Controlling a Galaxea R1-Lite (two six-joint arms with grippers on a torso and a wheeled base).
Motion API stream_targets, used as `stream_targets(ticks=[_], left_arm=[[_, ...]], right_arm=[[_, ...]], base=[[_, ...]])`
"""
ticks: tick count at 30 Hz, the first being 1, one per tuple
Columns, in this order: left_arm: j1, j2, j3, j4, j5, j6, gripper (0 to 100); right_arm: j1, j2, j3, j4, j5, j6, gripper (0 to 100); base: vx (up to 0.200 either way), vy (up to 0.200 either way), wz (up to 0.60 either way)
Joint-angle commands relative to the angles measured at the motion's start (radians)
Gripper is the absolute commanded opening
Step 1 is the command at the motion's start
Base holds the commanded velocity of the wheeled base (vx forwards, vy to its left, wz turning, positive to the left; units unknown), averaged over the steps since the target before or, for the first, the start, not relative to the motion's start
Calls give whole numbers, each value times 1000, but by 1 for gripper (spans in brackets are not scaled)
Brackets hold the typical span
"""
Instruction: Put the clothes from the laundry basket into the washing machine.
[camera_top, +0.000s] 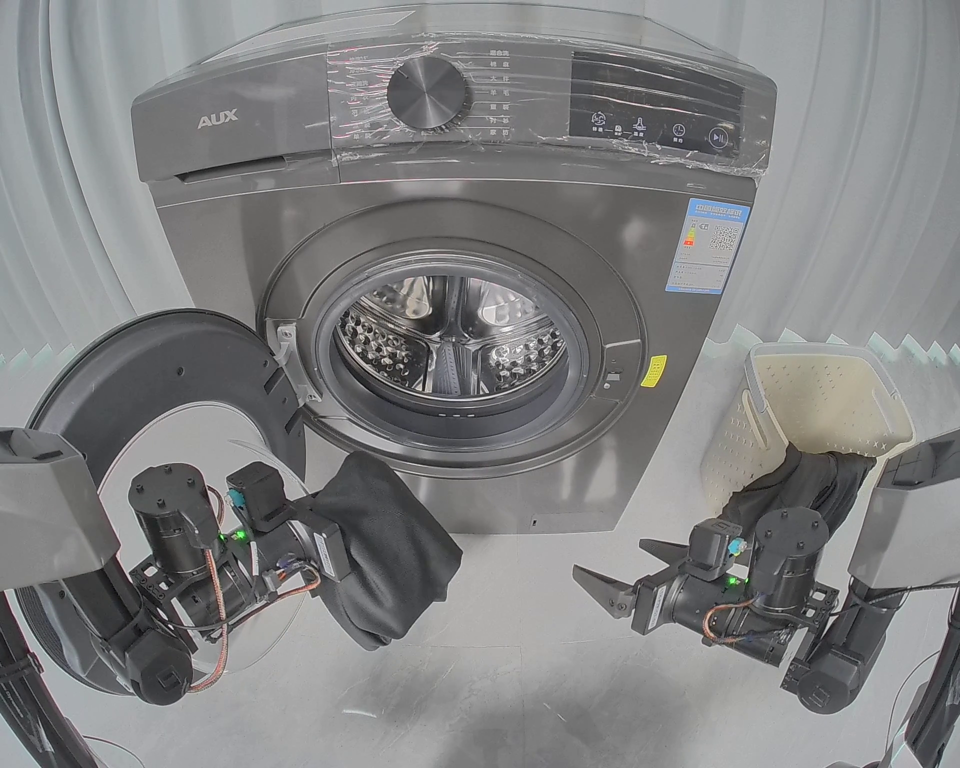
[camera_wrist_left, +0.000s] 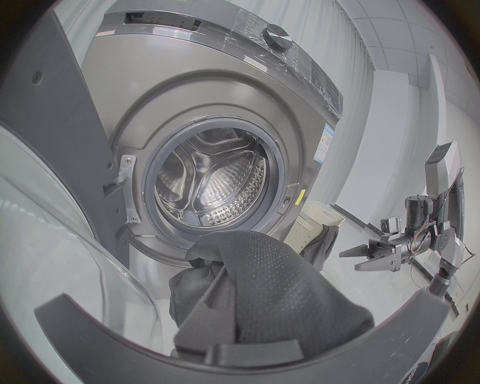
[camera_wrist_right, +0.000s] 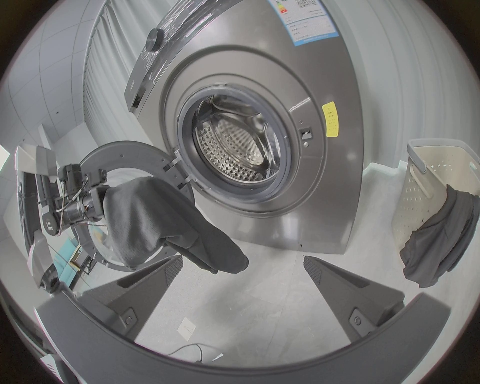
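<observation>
Dark grey knit garment (camera_top: 390, 550) hangs bunched in my left gripper (camera_wrist_left: 227, 320), which is clamped on it. Its long axis runs from the gripper toward my right, with the loose end drooping floorward. My right gripper (camera_top: 612, 572) hovers with fingers spread wide, holding nothing. Beyond it, a second dark garment (camera_top: 810, 485) drapes over the rim of the cream perforated plastic laundry basket (camera_top: 830, 400). Farthest, the grey front-loading washing machine (camera_top: 640, 240) stands with its round door (camera_top: 160, 380) open to my left, the held garment below its opening.
</observation>
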Motion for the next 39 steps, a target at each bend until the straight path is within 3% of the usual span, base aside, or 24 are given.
stream_targets(ticks=[1, 6, 19, 25, 39], left_arm=[[-5, -17, 8, -1, 15, 7, 0], [-3, -22, 23, -1, 24, 32, 0], [-5, 13, 16, -1, 25, 36, 0], [-3, 36, 29, -1, 18, 71, 0], [-33, 55, 23, -1, 25, 73, 0]], right_arm=[[-30, -26, -27, 2, 3, 2, 100], [-47, -34, -25, 2, 37, 5, 100], [-39, -34, -21, 2, 37, 6, 100], [-33, -27, -28, 2, 37, 8, 100], [-33, -32, -27, 2, 37, 8, 100]], base=[[0, 0, 0], [0, 0, 0], [92, 0, 0], [33, 0, 0], [114, 0, 0]])
